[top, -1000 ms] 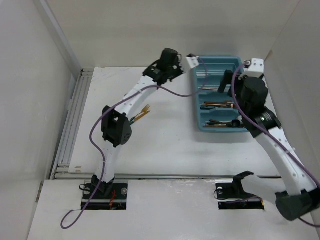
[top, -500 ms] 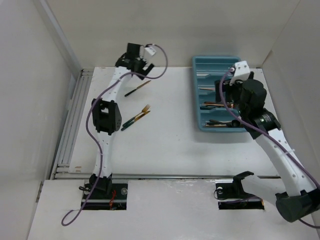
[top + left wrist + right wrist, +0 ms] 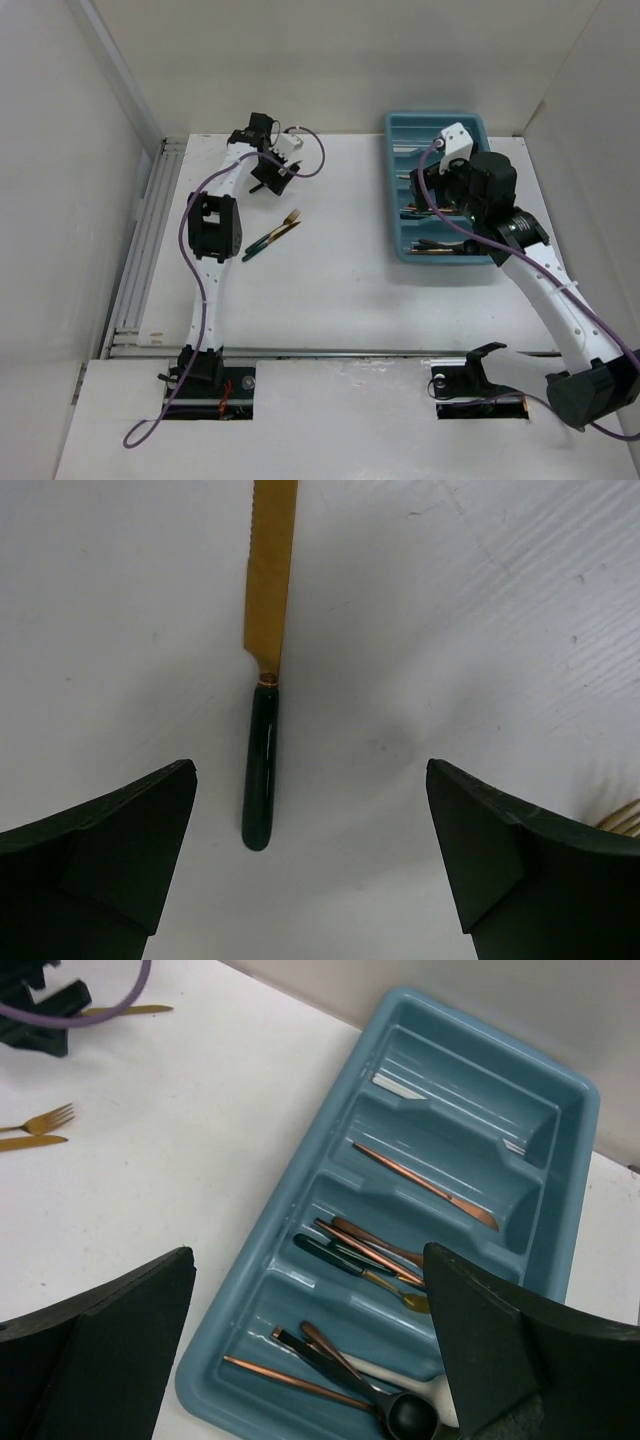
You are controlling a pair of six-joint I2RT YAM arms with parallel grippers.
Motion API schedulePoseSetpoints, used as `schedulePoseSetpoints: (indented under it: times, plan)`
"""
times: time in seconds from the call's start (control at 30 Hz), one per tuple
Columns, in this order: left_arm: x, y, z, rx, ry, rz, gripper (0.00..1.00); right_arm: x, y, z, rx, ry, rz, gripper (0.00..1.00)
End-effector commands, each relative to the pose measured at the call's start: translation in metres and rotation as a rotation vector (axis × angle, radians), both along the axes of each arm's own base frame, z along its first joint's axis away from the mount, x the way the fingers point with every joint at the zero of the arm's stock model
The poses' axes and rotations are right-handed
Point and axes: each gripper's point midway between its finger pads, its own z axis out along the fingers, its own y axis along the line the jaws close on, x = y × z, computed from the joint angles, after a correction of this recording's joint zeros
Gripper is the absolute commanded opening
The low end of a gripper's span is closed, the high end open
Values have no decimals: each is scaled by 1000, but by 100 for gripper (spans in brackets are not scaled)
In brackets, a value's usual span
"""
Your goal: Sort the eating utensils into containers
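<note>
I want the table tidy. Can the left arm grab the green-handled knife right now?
Probably yes: the left gripper is open right over the knife, the green handle lies in the gap, and nothing covers it.

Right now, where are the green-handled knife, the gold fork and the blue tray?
green-handled knife [image 3: 266, 660], left wrist view, on the bottom of its gold blade.
gold fork [image 3: 30, 1123], right wrist view, on its handle.
blue tray [image 3: 290, 1200], right wrist view, on the long rim facing the fork.
</note>
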Motion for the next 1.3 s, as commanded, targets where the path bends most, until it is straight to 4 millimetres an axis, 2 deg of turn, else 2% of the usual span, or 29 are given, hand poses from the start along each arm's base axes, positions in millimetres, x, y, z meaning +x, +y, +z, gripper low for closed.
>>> schedulePoseSetpoints:
  times: [0.0,0.03,0.07,0.1,0.17,0.2,0.27,0.3,0.37,0.43,0.47,0.5,0.53,0.6,0.63,0.7,0.73,0.77,0.8,0.83,0.87,0.9,0.93,0.97,1.0,1.07,1.1,1.23,1.27]
  plan:
    - [-6,12,-17,36,48,69,97,1,-2,34,20,-86,1,100]
    - [-7,18,-42,70,77,91,96,1,-2,34,28,-83,-1,100]
    - [-1,22,-41,92,68,103,93,1,-2,34,28,-83,-1,100]
    - [-3,25,-49,114,88,110,71,1,-2,34,28,-83,-1,100]
    - [-5,32,-52,117,120,129,41,1,-2,39,32,-93,-1,100]
    - [-7,31,-55,111,130,113,0,-2,-3,43,35,-103,-1,100]
    - [-17,28,-51,119,146,93,0,-1,-4,43,41,-101,-14,100]
    - [-31,23,-62,135,190,35,0,-3,-5,46,45,-110,-14,100]
    - [-43,16,-64,144,214,-16,0,-2,-7,49,45,-121,-27,100]
    - [-45,6,-52,113,204,-3,0,-3,-9,52,46,-131,-36,100]
    - [-38,-2,-40,63,172,10,0,-3,-11,52,45,-131,-45,100]
    - [-29,-8,-15,23,114,31,0,-5,-11,59,53,-153,-45,100]
    - [-12,-17,17,-30,28,45,0,-5,-11,53,48,-142,-45,100]
    - [2,-34,67,-131,-85,89,0,-5,-12,57,56,-161,-45,100]
    - [11,-49,118,-184,-219,79,0,-8,-12,55,64,-157,-47,100]
    - [11,-68,164,-242,-335,62,0,-9,-15,59,70,-181,-59,100]
    - [11,-78,216,-278,-475,44,0,-14,-16,59,82,-184,-61,100]
    - [0,-103,218,-283,-492,8,0,-15,-19,61,84,-196,-76,100]
    - [-3,-112,233,-279,-544,9,0,-18,-22,65,87,-208,-88,100]
    - [-9,-126,246,-286,-588,-16,0,-20,-23,58,91,-196,-90,100]
    - [-19,-162,263,-323,-644,-86,0,-26,-28,63,96,-215,-106,100]
    - [-24,-177,269,-331,-668,-113,0,-30,-30,68,102,-230,-106,100]
    - [-30,-196,275,-349,-693,-149,0,-33,-36,59,91,-217,-136,100]
    - [-30,-219,274,-373,-722,-196,0,-42,-42,66,97,-237,-152,100]
    - [-43,-255,275,-372,-758,-285,0,-45,-46,64,95,-240,-167,100]
    - [-49,-295,269,-383,-808,-366,0,-54,-58,60,81,-229,-215,100]
    - [-52,-331,266,-411,-853,-405,0,-62,-64,65,75,-243,-227,100]
    - [-60,-398,256,-478,-972,-485,0,-87,-81,75,52,-254,-268,100]
    - [-57,-403,257,-487,-1006,-463,0,-93,-89,77,46,-254,-298,100]
